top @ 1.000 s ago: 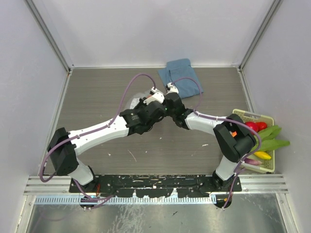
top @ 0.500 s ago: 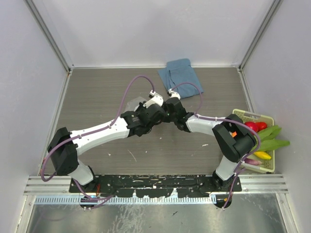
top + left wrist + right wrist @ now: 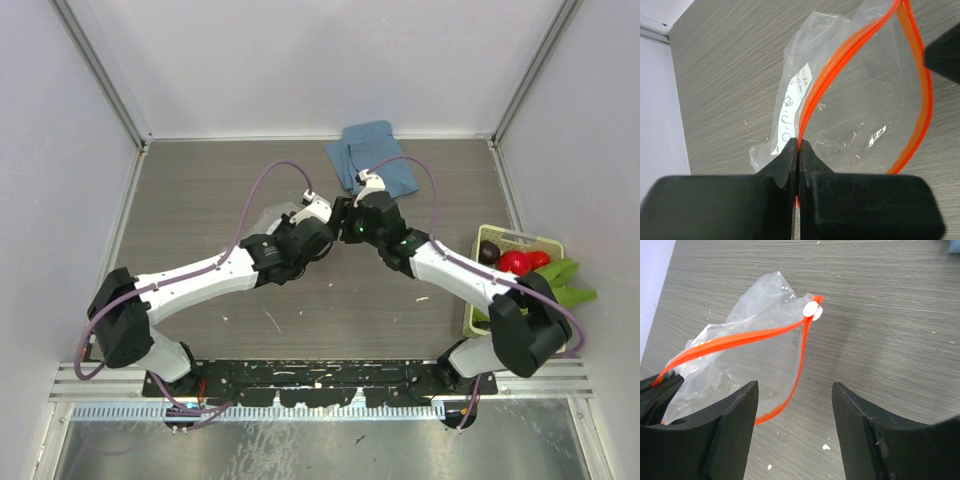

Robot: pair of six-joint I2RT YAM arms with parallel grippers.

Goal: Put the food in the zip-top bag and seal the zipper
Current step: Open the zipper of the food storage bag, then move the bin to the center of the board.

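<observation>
The clear zip-top bag (image 3: 860, 110) hangs from my left gripper at mid-table with its mouth gaping, and shows faintly in the top view (image 3: 270, 213). My left gripper (image 3: 799, 146) is shut on the orange-red zipper (image 3: 812, 95) at one end of the mouth. The white slider tab (image 3: 813, 311) sits at the other end. My right gripper (image 3: 795, 390) is open just beside the bag's mouth, with only bare table between its fingers. The food stays in the basket (image 3: 512, 234) at the right: red fruits (image 3: 516, 262), a dark round piece (image 3: 488, 251) and green leaves (image 3: 563, 274). The right arm covers part of it.
A folded blue cloth (image 3: 370, 152) lies at the back of the table, just beyond the two wrists. Grey walls close in the table on the left, right and back. The two grippers sit very close together at mid-table.
My right gripper has opened and let go of the bag's mouth, and its elbow has swung out toward the right front. The left gripper has kept its hold on the zipper.
</observation>
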